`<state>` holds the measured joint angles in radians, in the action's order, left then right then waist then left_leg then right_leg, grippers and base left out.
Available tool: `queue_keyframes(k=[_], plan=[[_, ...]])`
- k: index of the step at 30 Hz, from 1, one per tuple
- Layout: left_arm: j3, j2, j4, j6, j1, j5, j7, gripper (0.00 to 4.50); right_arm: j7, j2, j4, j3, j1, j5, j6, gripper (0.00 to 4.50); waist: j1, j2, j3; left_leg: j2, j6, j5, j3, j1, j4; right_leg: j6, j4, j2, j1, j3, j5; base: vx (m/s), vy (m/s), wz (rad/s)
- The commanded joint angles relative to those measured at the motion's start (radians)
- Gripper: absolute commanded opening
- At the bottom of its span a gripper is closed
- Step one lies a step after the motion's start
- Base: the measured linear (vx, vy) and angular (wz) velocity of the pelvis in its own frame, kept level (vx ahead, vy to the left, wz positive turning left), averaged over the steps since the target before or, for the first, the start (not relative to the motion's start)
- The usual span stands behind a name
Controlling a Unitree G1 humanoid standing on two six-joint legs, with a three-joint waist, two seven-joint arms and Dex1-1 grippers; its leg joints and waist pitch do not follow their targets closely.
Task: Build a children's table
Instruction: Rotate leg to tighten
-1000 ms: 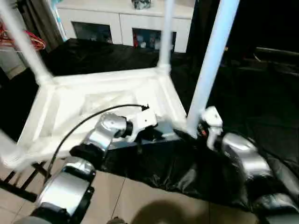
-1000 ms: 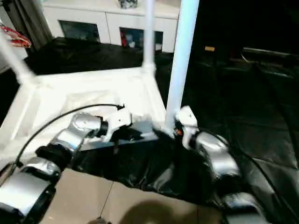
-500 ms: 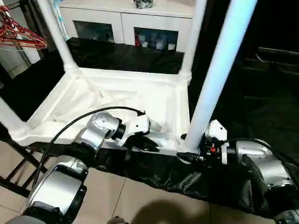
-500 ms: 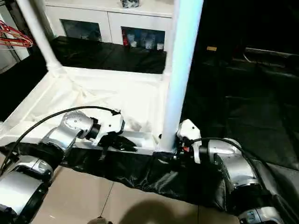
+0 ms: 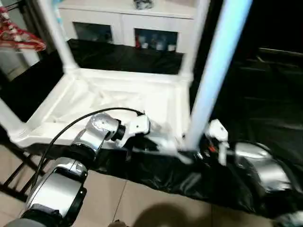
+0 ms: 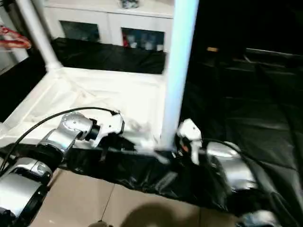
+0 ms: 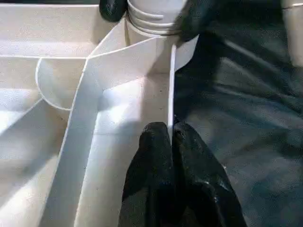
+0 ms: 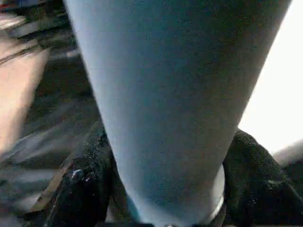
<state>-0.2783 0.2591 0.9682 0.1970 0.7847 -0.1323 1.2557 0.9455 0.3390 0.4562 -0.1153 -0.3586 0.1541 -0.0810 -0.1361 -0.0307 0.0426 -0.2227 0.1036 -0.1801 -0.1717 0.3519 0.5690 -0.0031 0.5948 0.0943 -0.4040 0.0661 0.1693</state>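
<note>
The children's table lies upside down on a black cloth, its white top showing the ribbed underside. Legs stand up from its corners: one at the far left, one at the far right, one at the near left. The near right leg rises closest to me. My left gripper is shut on the thin near rim of the top, close to that corner. My right gripper is at the near right leg's base, with a black finger pressed against each side of the leg.
A white cabinet with glass doors stands behind the table. Red hangers hang at the far left. The black cloth spreads out to the right. Tiled floor lies in front, with a black frame at the lower left.
The table has shifted and turned. My right gripper's fingers have drawn in around the near right leg's base. The left gripper has stayed shut on the rim.
</note>
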Motion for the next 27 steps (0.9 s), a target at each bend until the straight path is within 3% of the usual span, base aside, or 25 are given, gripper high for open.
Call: queue_keyframes(k=[1, 4, 11, 13, 15, 16, 20, 26, 27], plan=[[0.021, -0.051, -0.013, -0.008, 0.036, 0.013, -0.088, 0.00, -0.098, -0.046, 0.050, -0.038, -0.019, -0.049, -0.003, 2.67, 0.002, 0.010, -0.054, 0.002, -0.007, -0.275, -0.002, 0.004, -0.074, -0.166, -0.082, 0.046, 0.056, -0.026, 0.370, 0.000, 0.000, 0.00], [0.033, -0.088, -0.013, -0.031, 0.039, 0.012, -0.167, 0.00, -0.247, -0.114, 0.113, -0.011, -0.051, -0.064, -0.025, 2.66, 0.013, 0.012, -0.055, 0.004, -0.006, -0.262, -0.004, 0.002, -0.073, -0.162, -0.083, 0.044, 0.050, -0.029, 0.365, 0.000, 0.000, 0.00], [0.043, -0.177, 0.000, -0.080, 0.059, -0.004, -0.352, 0.00, -0.524, -0.242, 0.266, 0.004, -0.136, -0.127, -0.032, 2.66, 0.024, -0.003, -0.059, 0.004, -0.012, -0.231, -0.005, 0.003, -0.069, -0.196, -0.072, 0.040, 0.051, -0.030, 0.239, 0.000, 0.000, 0.00], [0.045, -0.209, 0.006, -0.087, 0.063, -0.019, -0.439, 0.00, -0.617, -0.280, 0.339, 0.010, -0.177, -0.155, 0.000, 2.66, 0.031, -0.001, -0.058, 0.007, 0.005, -0.255, -0.005, -0.001, -0.070, -0.193, -0.076, 0.039, 0.048, -0.030, 0.271, 0.000, 0.000, 0.00], [0.045, -0.216, 0.006, -0.086, 0.062, -0.022, -0.448, 0.00, -0.627, -0.290, 0.352, 0.016, -0.184, -0.153, 0.008, 2.66, 0.030, -0.001, -0.058, 0.008, -0.007, -0.259, -0.005, 0.002, -0.070, -0.184, -0.079, 0.041, 0.052, -0.031, 0.286, 0.000, 0.000, 0.00], [0.042, -0.219, 0.001, -0.083, 0.058, -0.023, -0.445, 0.00, -0.617, -0.298, 0.353, 0.030, -0.187, -0.138, 0.014, 3.01, 0.029, -0.003, -0.059, 0.008, -0.017, -0.257, -0.005, 0.001, -0.070, -0.182, -0.080, 0.041, 0.051, -0.032, 0.275, 0.000, 0.000, 0.00], [0.036, -0.207, -0.010, -0.058, 0.044, -0.021, -0.406, 0.00, -0.561, -0.285, 0.332, 0.034, -0.177, -0.118, 0.017, 3.39, 0.028, -0.003, -0.060, 0.007, -0.030, -0.243, -0.005, 0.004, -0.069, -0.194, -0.073, 0.039, 0.053, -0.032, 0.219, 0.000, 0.000, 0.00], [-0.003, -0.157, -0.046, 0.006, -0.001, -0.021, -0.284, 0.00, -0.433, -0.212, 0.289, 0.004, -0.137, -0.124, 0.072, 3.72, 0.025, 0.005, -0.066, 0.004, -0.061, -0.187, -0.008, 0.006, -0.061, -0.225, -0.061, 0.040, 0.058, -0.032, 0.113, 0.000, 0.000, 0.00], [-0.008, -0.146, -0.054, 0.012, -0.009, -0.020, -0.258, 0.00, -0.384, -0.192, 0.266, -0.007, -0.119, -0.121, 0.088, 3.72, 0.023, 0.011, -0.066, 0.004, -0.072, -0.171, -0.008, 0.008, -0.060, -0.234, -0.058, 0.039, 0.061, -0.032, 0.081, 0.000, 0.000, 0.00]])
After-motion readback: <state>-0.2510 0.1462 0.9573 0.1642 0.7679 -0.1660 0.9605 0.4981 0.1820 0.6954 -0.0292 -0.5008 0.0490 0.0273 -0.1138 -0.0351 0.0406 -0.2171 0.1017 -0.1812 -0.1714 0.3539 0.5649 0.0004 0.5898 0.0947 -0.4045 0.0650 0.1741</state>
